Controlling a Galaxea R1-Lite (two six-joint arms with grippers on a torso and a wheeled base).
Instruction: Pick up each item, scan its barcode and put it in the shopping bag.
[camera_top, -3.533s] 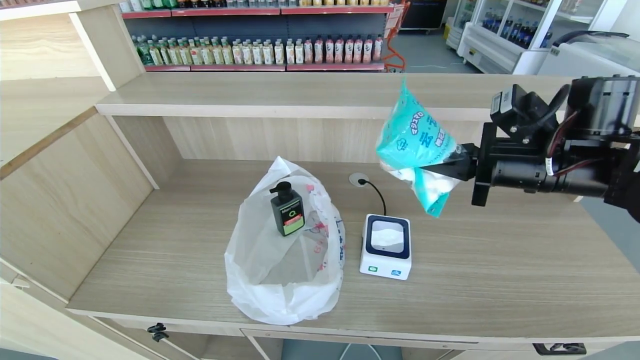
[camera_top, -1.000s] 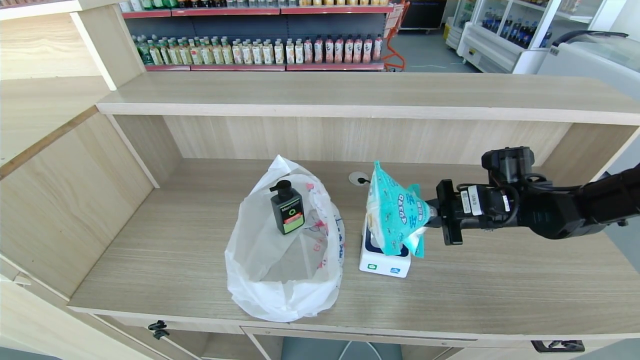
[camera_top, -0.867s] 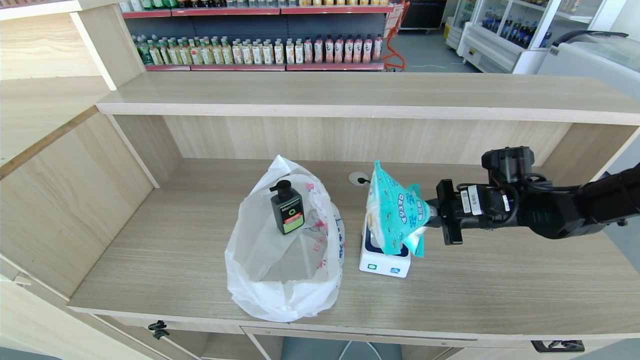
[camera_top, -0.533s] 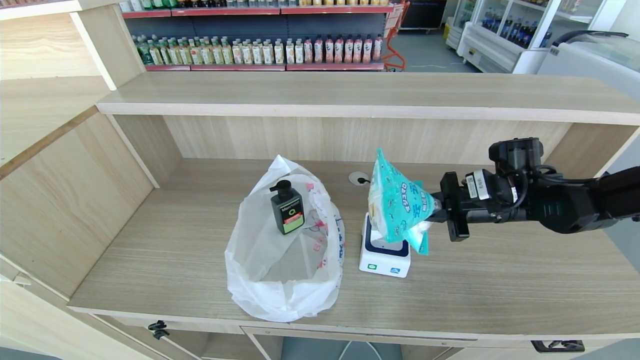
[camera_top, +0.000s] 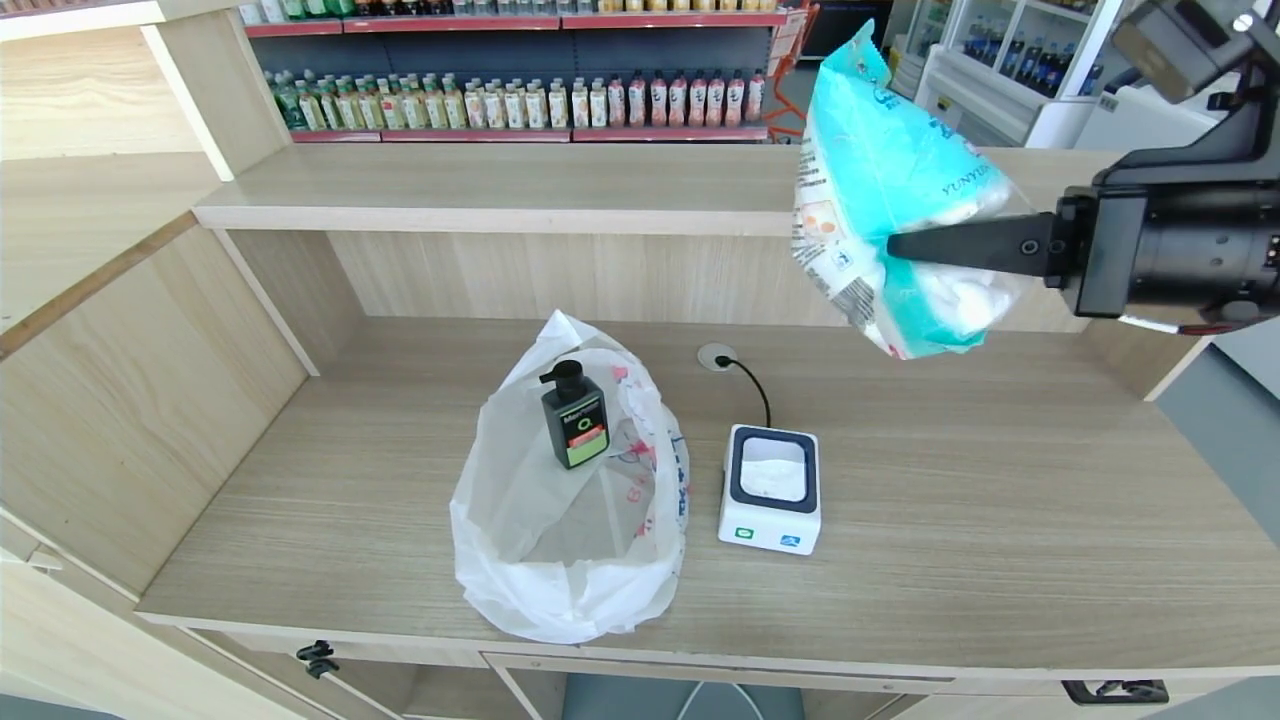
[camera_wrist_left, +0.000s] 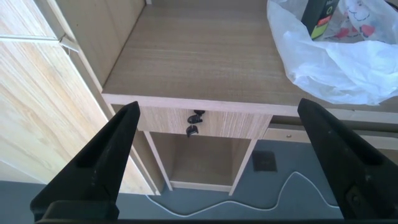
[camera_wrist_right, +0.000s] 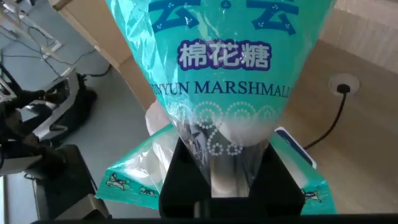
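Note:
My right gripper (camera_top: 900, 246) is shut on a teal marshmallow bag (camera_top: 890, 190), held high in the air to the right of and well above the white barcode scanner (camera_top: 771, 489). In the right wrist view the marshmallow bag (camera_wrist_right: 224, 81) is pinched between the black fingers (camera_wrist_right: 186, 174). The white shopping bag (camera_top: 570, 500) stands open on the counter left of the scanner, with a dark pump bottle (camera_top: 574, 418) upright inside. My left gripper (camera_wrist_left: 221, 155) is held open in front of the counter's front edge, to the left of the bag, holding nothing.
The wooden counter (camera_top: 1000, 540) has a raised back ledge (camera_top: 500, 190) and a side wall (camera_top: 130, 400) on the left. The scanner's black cable (camera_top: 752, 385) runs to a grommet behind it. Shelves of bottles (camera_top: 520, 100) stand far behind.
The right gripper has lifted the marshmallow bag from just over the scanner up and to the right, and turned it. The shopping bag, bottle and scanner have stayed put.

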